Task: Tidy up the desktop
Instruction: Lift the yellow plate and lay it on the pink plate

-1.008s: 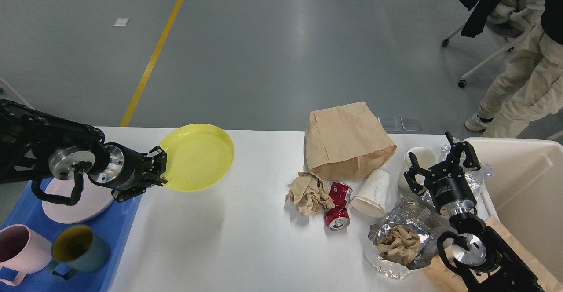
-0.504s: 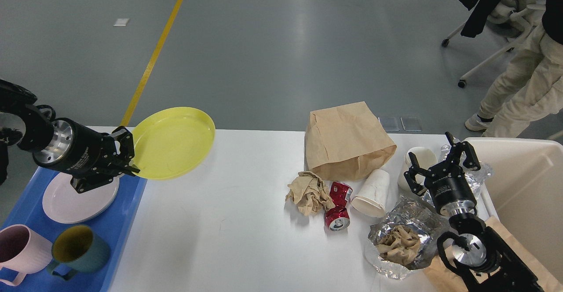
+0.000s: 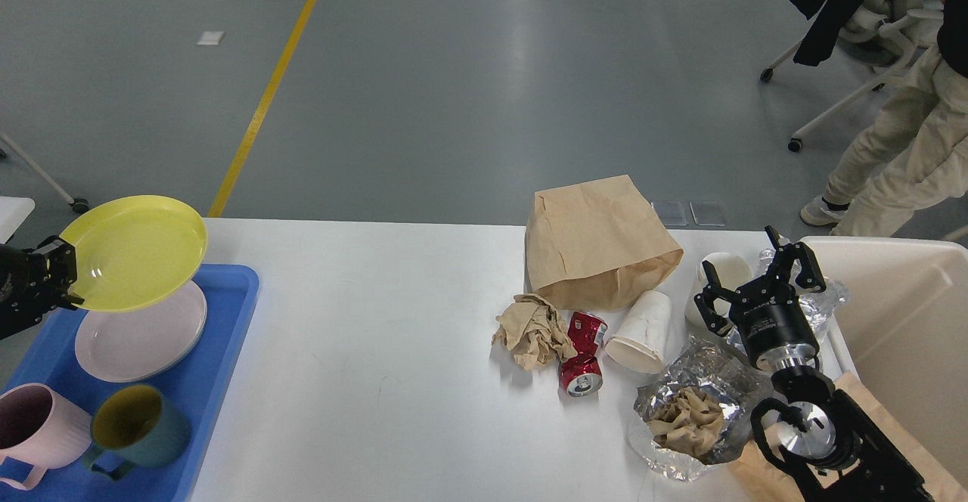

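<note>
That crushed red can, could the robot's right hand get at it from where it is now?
Probably yes: the right hand is open and empty. A white paper cup lies between it and the red can, but the can's top side looks uncovered.

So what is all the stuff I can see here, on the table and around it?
desktop: 1, white, fills the middle
tray: 1, blue, left end
yellow plate: 1, held above the tray
pink plate: 1, pale, in the tray
mugs: 2, pink and teal, in the tray
paper bag: 1, brown, far side
crumpled paper: 1, brown, mid-table
can: 1, red, crushed, beside the paper
paper cups: 2, white, one on its side, one by the right gripper
foil: 1, silver, holding brown paper
bin: 1, cream, right edge
person: 1, beige trousers, by an office chair
left gripper: black, gripping the yellow plate's rim
right gripper: black, open
</note>
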Controlling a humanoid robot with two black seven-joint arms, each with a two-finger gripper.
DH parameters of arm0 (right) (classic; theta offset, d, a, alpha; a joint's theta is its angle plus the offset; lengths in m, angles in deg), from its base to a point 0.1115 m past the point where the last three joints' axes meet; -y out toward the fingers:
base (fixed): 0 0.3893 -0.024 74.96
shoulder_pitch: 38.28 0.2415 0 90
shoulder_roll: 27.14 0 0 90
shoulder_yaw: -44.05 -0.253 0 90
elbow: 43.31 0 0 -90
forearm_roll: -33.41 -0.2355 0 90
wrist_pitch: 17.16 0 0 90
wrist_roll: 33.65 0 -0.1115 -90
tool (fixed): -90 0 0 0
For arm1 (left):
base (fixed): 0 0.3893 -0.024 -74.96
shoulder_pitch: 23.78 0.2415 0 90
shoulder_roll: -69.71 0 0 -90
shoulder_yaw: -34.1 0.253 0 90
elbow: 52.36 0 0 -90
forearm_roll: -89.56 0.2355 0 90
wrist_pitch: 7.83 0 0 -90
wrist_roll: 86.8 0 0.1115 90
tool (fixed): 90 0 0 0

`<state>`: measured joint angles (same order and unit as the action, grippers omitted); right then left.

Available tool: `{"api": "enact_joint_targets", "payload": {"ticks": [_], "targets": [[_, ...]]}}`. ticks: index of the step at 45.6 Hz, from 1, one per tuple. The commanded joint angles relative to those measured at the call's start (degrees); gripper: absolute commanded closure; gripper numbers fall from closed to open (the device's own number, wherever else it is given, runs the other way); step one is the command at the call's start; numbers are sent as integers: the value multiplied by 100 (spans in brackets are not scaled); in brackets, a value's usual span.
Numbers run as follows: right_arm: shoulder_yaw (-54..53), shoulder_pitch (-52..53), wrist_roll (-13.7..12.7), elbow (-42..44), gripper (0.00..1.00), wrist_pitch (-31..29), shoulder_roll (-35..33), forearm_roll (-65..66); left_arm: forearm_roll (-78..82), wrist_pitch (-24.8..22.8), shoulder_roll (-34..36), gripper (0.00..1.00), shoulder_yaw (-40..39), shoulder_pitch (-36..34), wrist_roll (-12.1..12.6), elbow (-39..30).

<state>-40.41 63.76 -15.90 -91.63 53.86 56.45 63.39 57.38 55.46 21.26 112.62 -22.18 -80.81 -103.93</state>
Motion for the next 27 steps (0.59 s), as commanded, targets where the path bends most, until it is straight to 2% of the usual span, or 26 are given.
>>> {"api": "enact_joint_targets", "payload": {"ticks": [1,9,13,16,27], "targets": [[0,0,0,-1,0,0,0,0,36,69,-24,100,-758,1068,359,1024],[0,0,0,-1,0,0,0,0,36,148,-322,100,-1111,1790,482,1869],[0,0,0,-1,0,0,0,0,53,543,-525,100,-1146,2062,491,2177],[0,0,0,-1,0,0,0,0,132,781,-657,100,-1234,2265,491,2248],[0,0,0,-1,0,0,0,0,475,957,-841,100,-1348,2397,509,2248]]}}
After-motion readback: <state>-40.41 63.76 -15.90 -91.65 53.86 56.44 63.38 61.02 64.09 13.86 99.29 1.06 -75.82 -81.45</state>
